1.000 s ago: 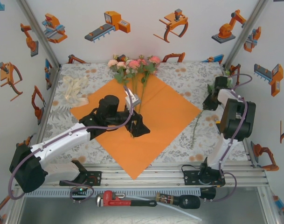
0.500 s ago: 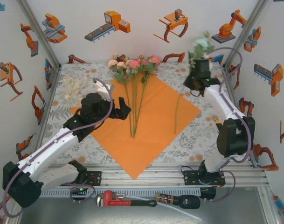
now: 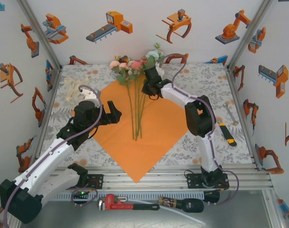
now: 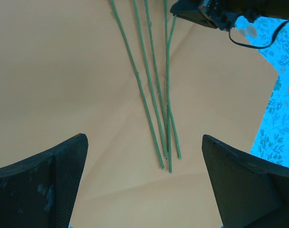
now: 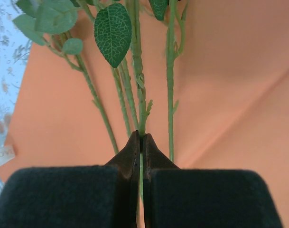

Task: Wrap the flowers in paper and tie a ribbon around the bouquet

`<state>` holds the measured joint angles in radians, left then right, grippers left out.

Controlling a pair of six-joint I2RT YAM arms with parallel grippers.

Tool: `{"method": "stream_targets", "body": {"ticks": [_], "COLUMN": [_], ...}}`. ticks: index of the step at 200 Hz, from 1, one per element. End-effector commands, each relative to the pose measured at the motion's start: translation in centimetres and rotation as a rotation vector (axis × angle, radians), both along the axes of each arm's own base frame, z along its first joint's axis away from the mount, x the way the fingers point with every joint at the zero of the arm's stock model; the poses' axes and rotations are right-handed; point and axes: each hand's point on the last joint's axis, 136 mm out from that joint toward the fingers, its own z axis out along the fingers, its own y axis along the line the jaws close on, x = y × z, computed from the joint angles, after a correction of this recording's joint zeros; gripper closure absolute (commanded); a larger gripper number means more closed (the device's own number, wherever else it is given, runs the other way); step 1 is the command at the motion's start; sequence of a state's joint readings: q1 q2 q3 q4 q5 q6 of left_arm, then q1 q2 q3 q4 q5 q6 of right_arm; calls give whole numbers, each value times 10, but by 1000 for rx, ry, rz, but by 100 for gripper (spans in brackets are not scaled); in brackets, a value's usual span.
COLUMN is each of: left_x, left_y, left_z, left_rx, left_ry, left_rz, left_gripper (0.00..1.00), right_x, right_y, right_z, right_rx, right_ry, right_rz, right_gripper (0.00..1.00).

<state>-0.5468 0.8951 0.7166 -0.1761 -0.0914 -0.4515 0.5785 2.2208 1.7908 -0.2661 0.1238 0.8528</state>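
The orange paper lies flat like a diamond on the table. Several flowers rest on it, blooms at its far corner and stems running toward me. My right gripper hovers over the far part of the paper, shut on the stem of one more flower with a pale bloom. The right wrist view has that thin green stem pinched at my right gripper. My left gripper stands open above the paper's left side; the stem ends lie ahead of my left gripper. The ribbon lies bunched at back left.
A spanner and an orange-and-black handled tool lie on the patterned tablecloth at the right. A red pipe wrench rests below the front rail. Frame posts and walls close in the back and sides.
My right arm has swung from the right edge, up past the back right corner, to the middle, carrying a flower to the bunch. My left gripper has drawn back left off the stems, still open.
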Motion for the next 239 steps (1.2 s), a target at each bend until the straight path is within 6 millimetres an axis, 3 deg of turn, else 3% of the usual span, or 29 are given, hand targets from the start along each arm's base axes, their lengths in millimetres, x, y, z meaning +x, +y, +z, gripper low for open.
{"method": "stream_targets", "body": {"ticks": [1,27,43,70,96,127,149,163,179,194,208,226,239], "left_x": [-4,-4,-4,-3,-1,0,-5,-12,-23,-38,-55,-79,-98], "left_y": [4,4,4,4,2,2,5,14,36,50,48,47,53], "left_z": [-4,-3,-4,-9,-10,-14,-22,-35,-56,-71,-86,-110,-128], "left_rx": [-11,-11,-8,-4,-1,5,8,15,27,39,25,-4,-11], "left_ry": [10,7,8,14,24,37,89,161,262,337,410,533,634], "left_rz": [5,4,2,8,1,5,20,68,190,253,225,224,267], "left_gripper": [3,3,3,3,3,3,3,3,3,0,6,17,24], "right_x": [6,12,15,22,25,18,3,-20,-59,-107,-155,-216,-249], "right_y": [4,11,10,8,7,6,-8,-27,-58,-88,-108,-116,-114], "right_z": [0,-18,-28,-30,-7,44,79,100,104,89,67,33,18], "right_rx": [-20,-61,-94,-85,-83,-81,-104,-131,-155,-166,-150,-115,-96], "right_ry": [0,19,31,31,7,-66,-108,-128,-119,-79,-8,107,159], "right_rz": [28,80,102,112,146,203,228,221,186,159,163,230,295], "right_gripper": [100,100,90,84,73,63,62,62,62,62,62,61,58]}}
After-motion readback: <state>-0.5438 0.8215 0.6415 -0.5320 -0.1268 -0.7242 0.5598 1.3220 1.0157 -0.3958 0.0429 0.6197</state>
